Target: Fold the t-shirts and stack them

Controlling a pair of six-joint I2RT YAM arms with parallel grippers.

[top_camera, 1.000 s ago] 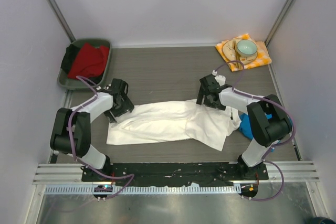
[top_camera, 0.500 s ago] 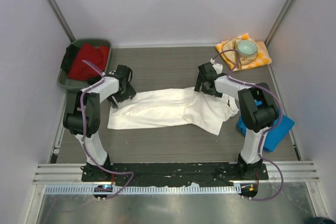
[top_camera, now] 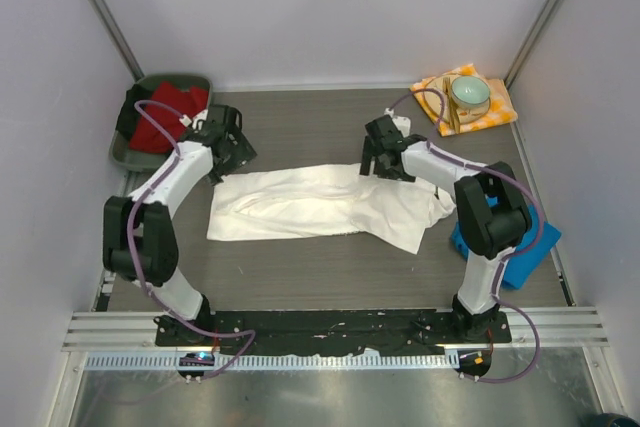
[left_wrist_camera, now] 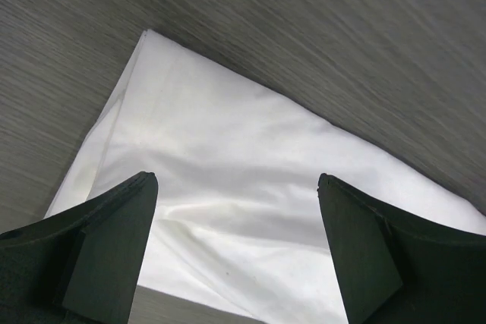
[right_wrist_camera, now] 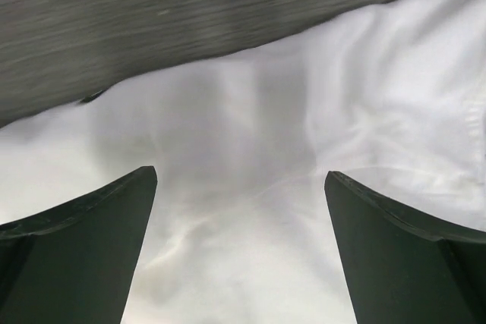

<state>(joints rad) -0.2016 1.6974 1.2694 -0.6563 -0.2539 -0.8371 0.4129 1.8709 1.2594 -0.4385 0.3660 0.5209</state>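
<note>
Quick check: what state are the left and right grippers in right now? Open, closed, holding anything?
Left gripper: open, holding nothing, over the white t-shirt.
Right gripper: open, holding nothing, over the same t-shirt.

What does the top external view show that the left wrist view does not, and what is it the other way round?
Only the top external view: the right gripper, the blue t-shirt, a green bin with red cloth, and a checked napkin under a bowl. Only the left wrist view: the left gripper seen close, its jaws open, framing a corner of the white t-shirt. Both: that shirt lying on the dark table.
</note>
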